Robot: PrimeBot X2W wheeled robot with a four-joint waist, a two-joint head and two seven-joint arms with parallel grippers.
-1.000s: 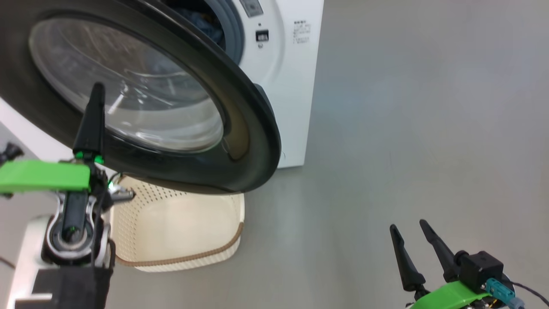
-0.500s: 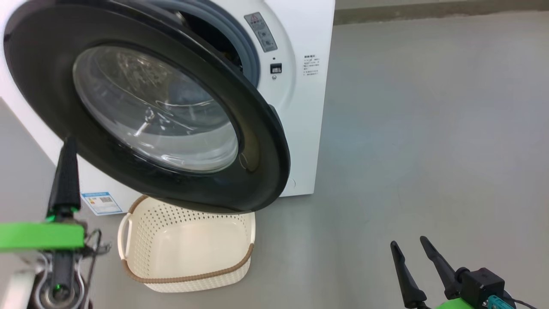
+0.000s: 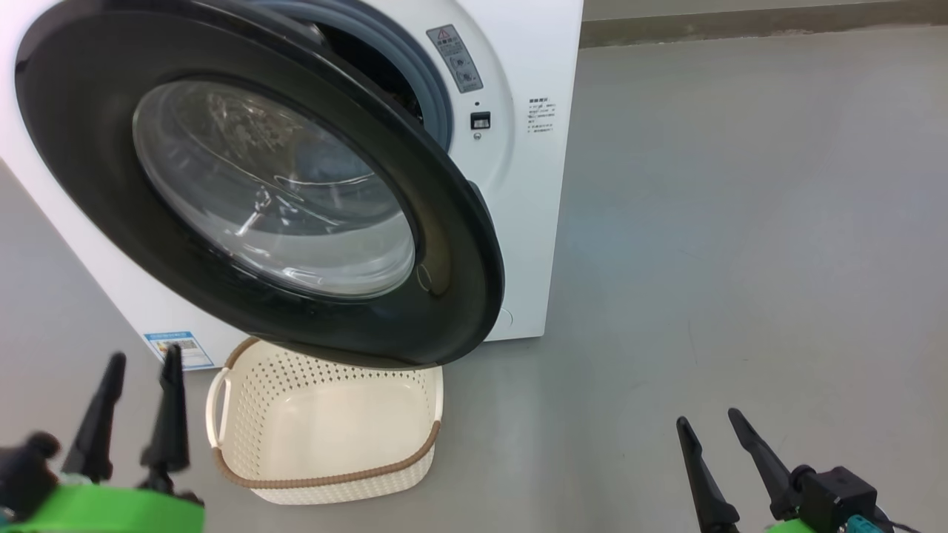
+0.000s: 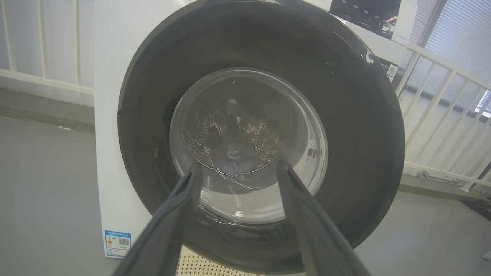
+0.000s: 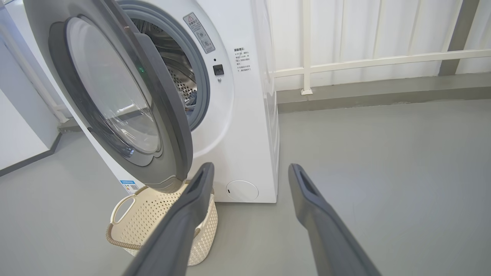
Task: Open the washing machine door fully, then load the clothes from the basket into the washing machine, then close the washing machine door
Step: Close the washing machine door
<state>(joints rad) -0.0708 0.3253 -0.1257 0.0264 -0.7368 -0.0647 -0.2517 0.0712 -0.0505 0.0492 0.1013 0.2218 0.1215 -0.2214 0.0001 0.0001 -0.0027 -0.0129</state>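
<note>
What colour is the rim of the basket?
Brown, woven-looking, on the cream basket; clearest in the head view.

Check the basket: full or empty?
Empty: the basket shows a bare cream bottom, nothing in it; its far end is hidden under the door.

There is one white front-loading washing machine (image 3: 529, 222), with one round black-rimmed door (image 3: 74, 163), one grey rubber gasket (image 3: 433, 89), one warning sticker (image 3: 454, 58), one blue label (image 3: 179, 349) and one round white cap (image 5: 241, 190) low on its front. One cream perforated basket (image 3: 333, 480) stands on the floor. One blue garment (image 4: 234, 163) shows through the glass. Two grippers count, the left gripper (image 3: 144, 355) and the right gripper (image 3: 706, 417), making four dark fingers (image 3: 169, 414).
</note>
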